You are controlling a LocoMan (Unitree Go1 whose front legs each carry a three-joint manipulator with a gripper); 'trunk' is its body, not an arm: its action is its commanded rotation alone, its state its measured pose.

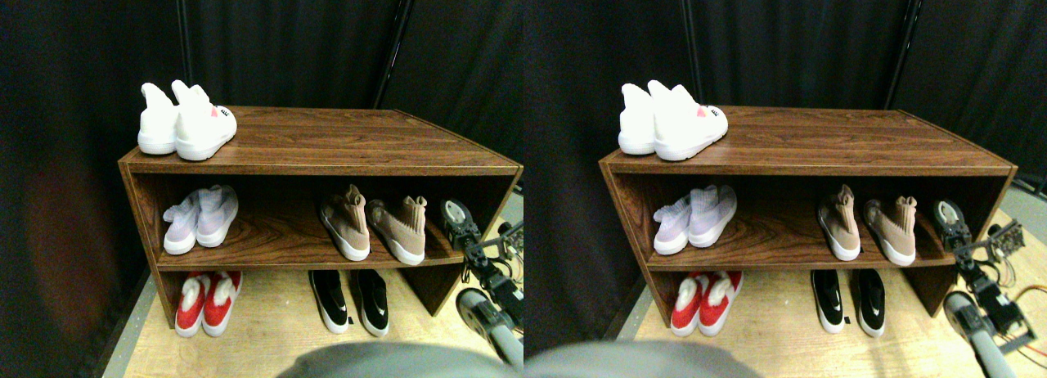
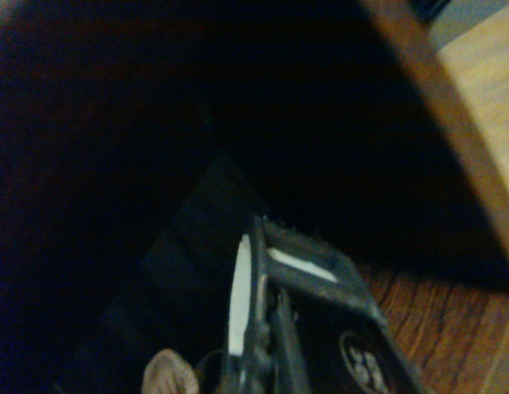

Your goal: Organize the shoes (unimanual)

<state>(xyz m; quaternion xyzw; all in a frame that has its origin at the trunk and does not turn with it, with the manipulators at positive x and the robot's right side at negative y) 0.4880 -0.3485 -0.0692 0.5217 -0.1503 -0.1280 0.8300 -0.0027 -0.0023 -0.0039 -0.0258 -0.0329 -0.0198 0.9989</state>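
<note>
Tan shoes (image 1: 372, 225) heels-outward on middle shelf (image 1: 278, 239), toes rearward; jaws' state unclear.

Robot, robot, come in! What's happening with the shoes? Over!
Right pincer inside middle shelf, right end, holding nothing seen. Tan shoes just beside it, splayed apart. Nothing blocking between.

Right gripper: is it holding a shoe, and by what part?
Nothing held. The right gripper sits on the middle shelf, apart from the tan shoes.
</note>
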